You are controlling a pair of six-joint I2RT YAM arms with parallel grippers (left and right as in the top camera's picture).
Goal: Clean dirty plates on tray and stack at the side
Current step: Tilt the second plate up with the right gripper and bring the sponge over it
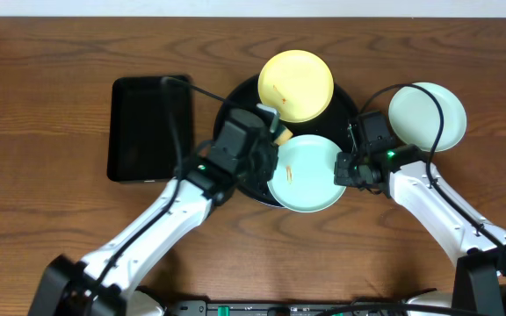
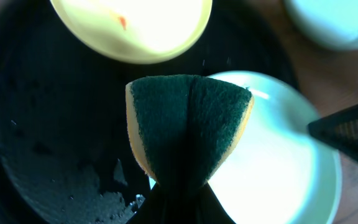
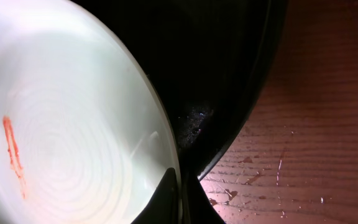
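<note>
The round black tray (image 1: 235, 104) holds a pale yellow plate (image 1: 296, 85) with a small red smear and a light teal plate (image 1: 308, 174) with an orange-red smear (image 3: 12, 152). A second teal plate (image 1: 426, 115) lies on the table at the right. My left gripper (image 1: 271, 132) is shut on a folded green and yellow sponge (image 2: 188, 127), held above the teal plate's left edge. My right gripper (image 3: 180, 193) is shut on the right rim of the teal plate (image 3: 67, 124) on the tray.
A smaller rectangular black tray (image 1: 150, 128) lies left of the round tray. Water drops speckle the wood (image 3: 303, 155) by the round tray's rim. The tray floor (image 2: 48, 155) shows wet residue.
</note>
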